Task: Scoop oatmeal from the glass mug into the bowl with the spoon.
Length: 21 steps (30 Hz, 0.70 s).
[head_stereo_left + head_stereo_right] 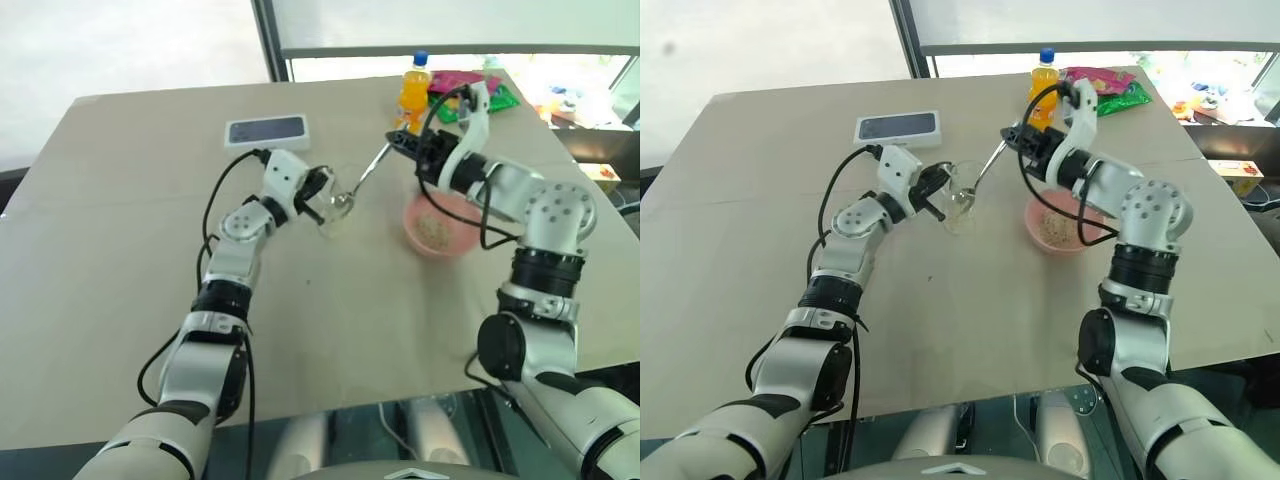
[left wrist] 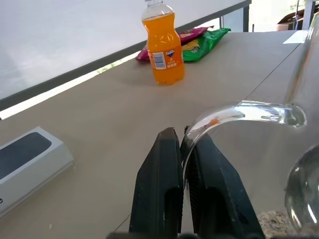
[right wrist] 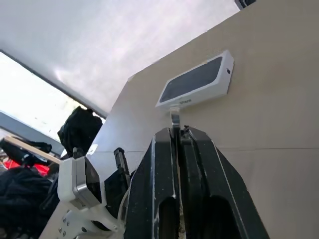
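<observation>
The left claw (image 2: 183, 149) is pinched shut on the curved handle of the glass mug (image 1: 334, 208), which stands on the worktop (image 1: 130, 260); the left wrist view shows flaky oatmeal (image 2: 274, 221) at the mug's base. The right claw (image 3: 175, 137) clamps the handle of the spoon (image 1: 362, 178), its small bowl down inside the mug. Just right of the mug sits the pink bowl (image 1: 437, 226) with oatmeal in it. Farther back lie a white box (image 1: 266, 131) and an orange bottle (image 2: 163, 42) labelled "Fanta", snack packets (image 2: 202, 42) behind.
</observation>
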Available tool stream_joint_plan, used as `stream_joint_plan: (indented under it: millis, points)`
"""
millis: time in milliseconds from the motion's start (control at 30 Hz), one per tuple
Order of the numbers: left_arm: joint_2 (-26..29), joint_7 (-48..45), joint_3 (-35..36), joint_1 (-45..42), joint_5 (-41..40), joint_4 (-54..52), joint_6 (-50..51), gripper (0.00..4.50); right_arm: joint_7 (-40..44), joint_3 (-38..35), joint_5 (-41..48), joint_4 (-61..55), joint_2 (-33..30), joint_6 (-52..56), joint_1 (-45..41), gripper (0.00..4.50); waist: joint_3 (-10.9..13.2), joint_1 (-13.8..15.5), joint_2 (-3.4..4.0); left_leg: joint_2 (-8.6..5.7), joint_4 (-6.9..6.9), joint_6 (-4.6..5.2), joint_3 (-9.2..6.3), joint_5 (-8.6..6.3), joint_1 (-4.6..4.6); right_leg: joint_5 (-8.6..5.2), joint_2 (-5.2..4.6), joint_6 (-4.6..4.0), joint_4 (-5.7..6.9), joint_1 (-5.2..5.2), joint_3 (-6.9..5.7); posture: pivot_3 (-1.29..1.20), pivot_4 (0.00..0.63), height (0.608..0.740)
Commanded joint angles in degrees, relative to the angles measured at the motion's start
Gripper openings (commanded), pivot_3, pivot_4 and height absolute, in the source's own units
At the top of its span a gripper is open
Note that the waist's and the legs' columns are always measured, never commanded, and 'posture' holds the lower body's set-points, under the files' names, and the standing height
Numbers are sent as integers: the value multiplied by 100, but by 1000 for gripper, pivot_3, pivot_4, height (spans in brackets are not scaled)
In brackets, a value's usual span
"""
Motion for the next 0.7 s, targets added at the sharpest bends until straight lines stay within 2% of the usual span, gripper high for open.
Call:
stream_joint_plan:
  millis: [33, 267, 433, 700]
  points:
    - [-134, 89, -50, -155, 40, 111, -311, 41, -370, -635, 584, 88, -187, 239, -339, 0, 0, 4, 0, 0, 0, 0, 0, 0, 0, 0, -1, 0, -1, 0, 0, 0, 150, 740]
    - [-469, 393, -16, -119, 17, 100, -640, 41, -1604, -1598, 1538, 32, -73, 851, -213, 0, 0, -19, 0, 0, -1, 1, 3, 0, -5, 0, -3, 0, -1, -1, 2, 0, 150, 740]
    - [-604, 629, 32, -150, 43, 331, -798, 41, -2399, -1853, 2201, -151, 110, 889, -34, 0, 0, -26, 0, 3, -3, 1, 11, -1, -3, 0, 0, 0, 2, -4, 8, 0, 150, 740]
    - [-646, 725, 36, -3, 15, 478, -1013, 41, -3283, -1831, 3349, -158, 0, 333, 165, 0, 0, -25, 0, 2, -2, 9, 12, -4, -3, 0, 0, 1, 1, -3, 8, 0, 150, 740]
